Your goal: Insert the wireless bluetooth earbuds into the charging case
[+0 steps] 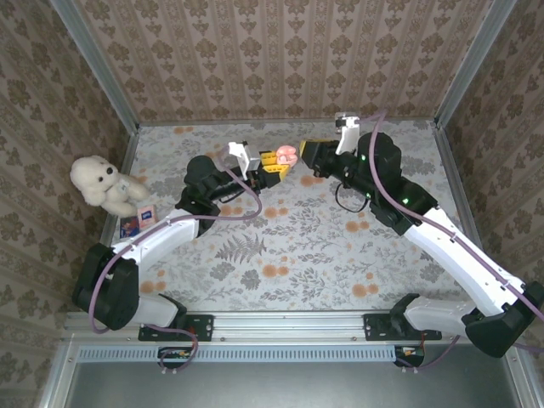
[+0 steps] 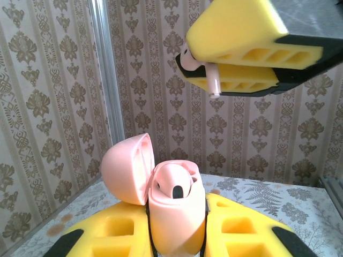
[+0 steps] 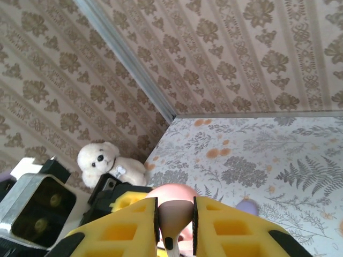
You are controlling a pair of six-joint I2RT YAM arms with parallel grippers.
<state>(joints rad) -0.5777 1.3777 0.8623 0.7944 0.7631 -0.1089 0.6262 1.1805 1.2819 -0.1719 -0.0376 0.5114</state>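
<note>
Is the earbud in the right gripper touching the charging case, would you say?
Apart: the left wrist view shows wallpaper between the stem of the earbud and the open charging case below.

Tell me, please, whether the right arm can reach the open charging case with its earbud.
Probably yes: the left tool holds the pink charging case with its lid open, and the right tool with the earbud hangs close above it, nothing between.

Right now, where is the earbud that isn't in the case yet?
Left wrist view, upper right: the earbud is pinched in the right gripper, above the open pink charging case held by the left gripper.
</note>
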